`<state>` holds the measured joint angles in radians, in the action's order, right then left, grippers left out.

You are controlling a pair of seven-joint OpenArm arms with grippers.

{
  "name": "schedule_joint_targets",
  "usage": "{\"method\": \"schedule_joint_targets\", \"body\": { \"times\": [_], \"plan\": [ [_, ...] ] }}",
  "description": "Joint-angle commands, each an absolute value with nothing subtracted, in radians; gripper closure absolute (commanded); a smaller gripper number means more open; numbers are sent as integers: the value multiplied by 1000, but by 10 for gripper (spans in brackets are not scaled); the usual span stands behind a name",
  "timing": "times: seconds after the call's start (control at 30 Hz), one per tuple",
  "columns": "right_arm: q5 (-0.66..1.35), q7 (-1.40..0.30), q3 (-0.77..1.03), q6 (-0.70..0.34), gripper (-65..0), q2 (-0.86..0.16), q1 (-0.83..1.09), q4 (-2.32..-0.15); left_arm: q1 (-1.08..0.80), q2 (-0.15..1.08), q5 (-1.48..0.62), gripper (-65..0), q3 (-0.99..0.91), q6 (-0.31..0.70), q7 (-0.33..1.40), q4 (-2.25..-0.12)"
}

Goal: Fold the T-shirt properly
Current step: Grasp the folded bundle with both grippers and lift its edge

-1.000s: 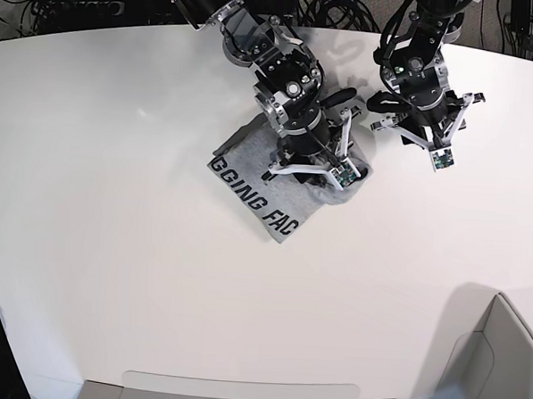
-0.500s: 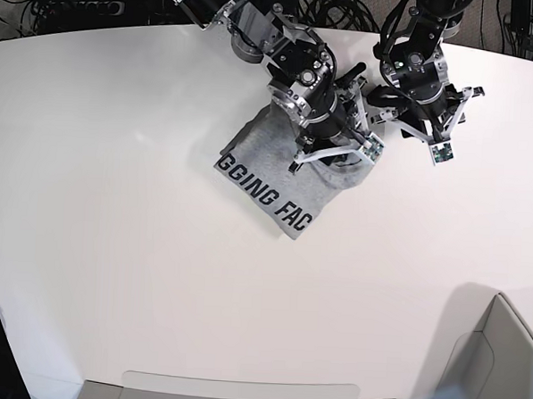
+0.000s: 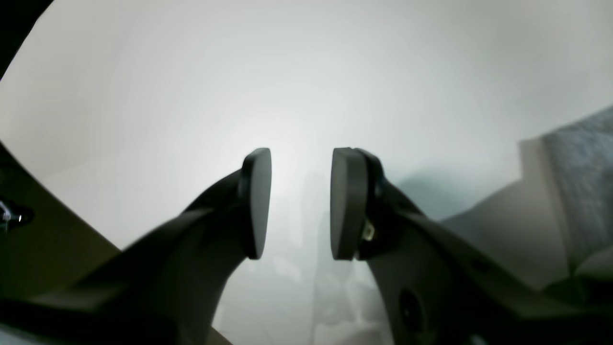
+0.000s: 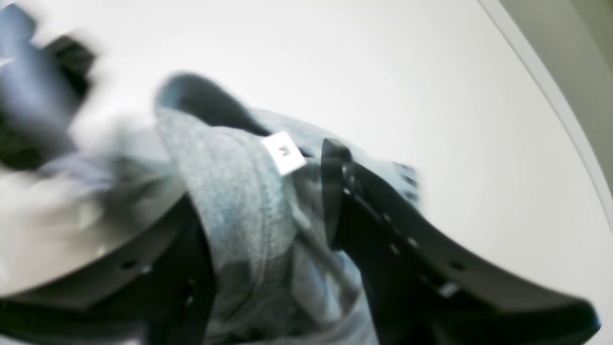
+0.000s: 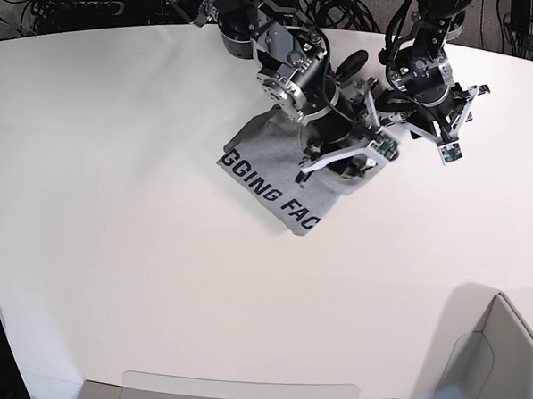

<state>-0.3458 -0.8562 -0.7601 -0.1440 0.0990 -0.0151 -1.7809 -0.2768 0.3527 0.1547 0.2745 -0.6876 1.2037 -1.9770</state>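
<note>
The heather-grey T-shirt [image 5: 270, 168] lies folded on the white table [image 5: 114, 209], with dark letters "GGING FAC" along its near edge. In the base view my right gripper [image 5: 344, 162] sits at the shirt's right end. In the right wrist view it [image 4: 268, 201] is part open around a bunched fold of the T-shirt [image 4: 230, 191], where a small white label shows. My left gripper [image 5: 393, 113] hovers just to the right of the shirt. In the left wrist view it [image 3: 300, 203] is open over bare table, with nothing between its pads. The T-shirt's edge [image 3: 582, 182] shows at the right.
A cardboard box [image 5: 500, 355] stands at the near right corner. A grey flap [image 5: 238, 393] runs along the table's near edge. Cables [image 5: 71, 6] lie behind the far edge. The two arms are close together at the back of the table.
My right arm has swung to the right and away, pulling the T-shirt's gripped end with it, so the shirt has slid slightly right. The left arm has shifted a little to the right.
</note>
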Motion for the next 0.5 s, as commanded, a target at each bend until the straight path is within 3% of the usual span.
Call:
{"method": "schedule_joint_targets", "body": {
  "times": [0.0,0.23,0.47],
  "plan": [
    [-349,-837,-759,-165,-198,114,-25,-1771,-266,358,170,-220,271,-698,1191,-1992],
    [-358,-857,-756,-183,-203,117,-44,-1639,-265,358,170,-220,271,-698,1191,-1992],
    [-352,-943,-766,-194,-302,117,-94,-1630,-265,358,170,-220,275,-698,1191,-1992]
  ]
}}
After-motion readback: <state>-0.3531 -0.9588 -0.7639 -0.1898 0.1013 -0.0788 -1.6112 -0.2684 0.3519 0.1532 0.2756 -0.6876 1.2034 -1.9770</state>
